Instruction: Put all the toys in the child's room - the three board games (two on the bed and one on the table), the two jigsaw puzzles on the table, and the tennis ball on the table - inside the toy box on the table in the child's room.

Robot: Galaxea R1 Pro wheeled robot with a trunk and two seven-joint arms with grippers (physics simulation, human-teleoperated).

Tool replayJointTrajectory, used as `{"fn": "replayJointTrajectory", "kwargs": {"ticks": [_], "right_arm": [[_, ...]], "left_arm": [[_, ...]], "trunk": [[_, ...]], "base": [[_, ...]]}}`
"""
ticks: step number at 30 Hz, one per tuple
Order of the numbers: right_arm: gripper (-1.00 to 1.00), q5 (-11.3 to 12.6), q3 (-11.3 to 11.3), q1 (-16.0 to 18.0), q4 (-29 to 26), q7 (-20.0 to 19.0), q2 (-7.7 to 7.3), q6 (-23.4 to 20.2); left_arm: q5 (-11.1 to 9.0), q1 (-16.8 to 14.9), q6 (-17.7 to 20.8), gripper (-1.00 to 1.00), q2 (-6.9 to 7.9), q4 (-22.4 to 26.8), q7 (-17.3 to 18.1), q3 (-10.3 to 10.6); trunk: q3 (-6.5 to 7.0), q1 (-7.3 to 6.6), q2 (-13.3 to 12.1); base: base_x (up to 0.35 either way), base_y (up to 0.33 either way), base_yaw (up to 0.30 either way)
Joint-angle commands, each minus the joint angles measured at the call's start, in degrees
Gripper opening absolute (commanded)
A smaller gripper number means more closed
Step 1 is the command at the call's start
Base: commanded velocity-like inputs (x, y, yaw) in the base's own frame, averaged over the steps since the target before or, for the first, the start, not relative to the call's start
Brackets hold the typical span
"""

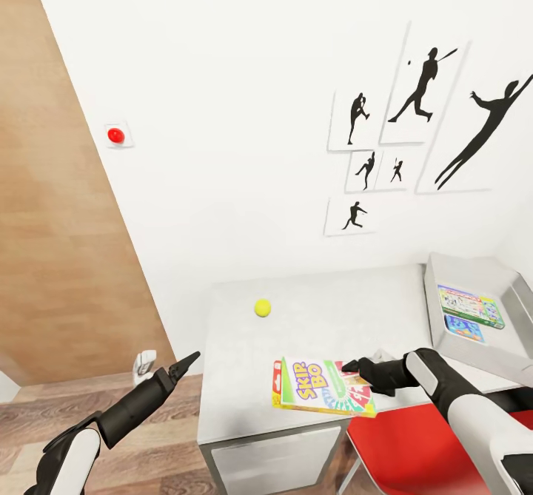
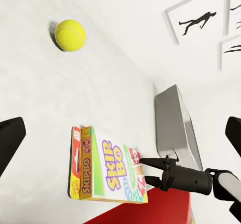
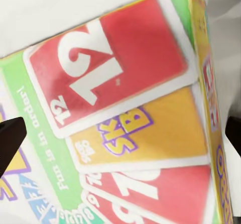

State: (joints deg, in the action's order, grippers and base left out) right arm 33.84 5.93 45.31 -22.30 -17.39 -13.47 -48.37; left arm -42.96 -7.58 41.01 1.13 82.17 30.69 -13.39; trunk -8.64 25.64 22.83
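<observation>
The yellow-green and red Skip-Bo board game (image 1: 318, 388) (image 2: 113, 169) (image 3: 125, 108) lies flat near the front edge of the light grey table (image 1: 237, 347). My right gripper (image 1: 349, 369) (image 2: 145, 174) (image 3: 120, 133) is open at the game's right edge, fingertips over its cover. The tennis ball (image 1: 262, 307) (image 2: 70, 34) rests farther back on the table. The grey toy box (image 1: 444, 273) (image 2: 173, 118) stands at the right and holds a white-green game (image 1: 470, 306) and a blue one (image 1: 465, 328). My left gripper (image 1: 194, 357) (image 2: 120, 136) hovers open, left of the table. The jigsaw puzzles and bed are out of view.
A red chair (image 1: 414, 450) stands under the table's front edge, below my right arm. Black sports pictures (image 1: 422, 95) hang on the white wall behind. A red button (image 1: 116, 135) sits on the wall at the left, and wood floor (image 1: 148, 436) lies below my left arm.
</observation>
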Motion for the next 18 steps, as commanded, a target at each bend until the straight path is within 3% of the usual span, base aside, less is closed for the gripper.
{"fn": "replayJointTrajectory", "kwargs": {"ticks": [1,7,18], "right_arm": [[1.00,-0.3,0.3,0.0,0.5,-0.4,-0.03,0.0],[1.00,-0.3,0.3,0.0,0.5,-0.4,0.01,0.1],[1.00,-0.4,0.4,0.0,0.4,-0.4,0.02,0.2]], "left_arm": [[-0.2,-0.1,0.4,1.00,-0.01,0.0,0.1,-0.1],[-0.2,-0.1,0.4,1.00,-0.05,0.0,0.1,-0.1],[-0.2,-0.1,0.4,1.00,-0.07,0.0,0.1,0.0]], "trunk": [[-0.14,0.15,0.1],[-0.14,0.15,0.1],[-0.14,0.15,0.1]], "base": [[0.000,0.000,0.028],[0.000,0.000,0.120],[0.000,0.000,0.237]]}}
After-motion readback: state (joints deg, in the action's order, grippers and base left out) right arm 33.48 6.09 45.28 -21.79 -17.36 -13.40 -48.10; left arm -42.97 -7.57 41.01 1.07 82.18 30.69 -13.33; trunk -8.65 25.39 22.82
